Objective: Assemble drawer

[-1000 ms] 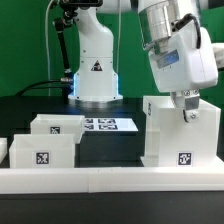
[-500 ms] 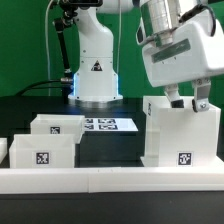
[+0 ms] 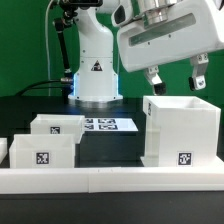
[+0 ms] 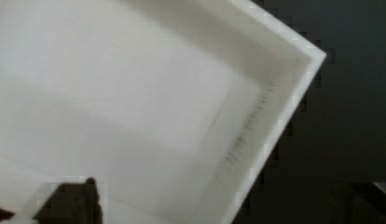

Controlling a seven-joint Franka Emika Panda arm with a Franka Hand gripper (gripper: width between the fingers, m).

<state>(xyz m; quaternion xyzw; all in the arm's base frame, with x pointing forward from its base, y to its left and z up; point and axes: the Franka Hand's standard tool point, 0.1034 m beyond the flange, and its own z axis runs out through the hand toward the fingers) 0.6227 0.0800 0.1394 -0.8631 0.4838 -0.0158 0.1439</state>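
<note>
Since a second ago the gripper [image 3: 175,78] has come up off the casing [image 3: 182,135]. Then its fingers were down at the casing's top edge; half a second ago they had opened on either side of that edge; now they hang clear above it. The jaws are apart and hold nothing. One finger [image 3: 152,78] is over the casing's left rim and the other is over its right part.

Nearest, the rail [image 3: 110,180] runs along the front of the table [image 3: 30,105] from left to right. Just behind it on the left stands the near tray [image 3: 40,150], open at the top, its tag facing front. On the right, also just behind the rail, the casing stands upright and taller than both trays, with its opening upward and a tag low on its front face. The far tray [image 3: 58,126] sits behind the near tray, a little to its right, and I cannot tell whether the two touch. The marker board [image 3: 105,125] lies flat between the far tray and the casing. Farthest back, left of the gripper, is the arm's base [image 3: 95,75].

In the wrist view the casing [image 4: 119,90] fills most of the frame as a white wall and rim against the dark table [image 4: 350,120]. A dark fingertip [image 4: 73,198] shows at the edge, free of the casing.
</note>
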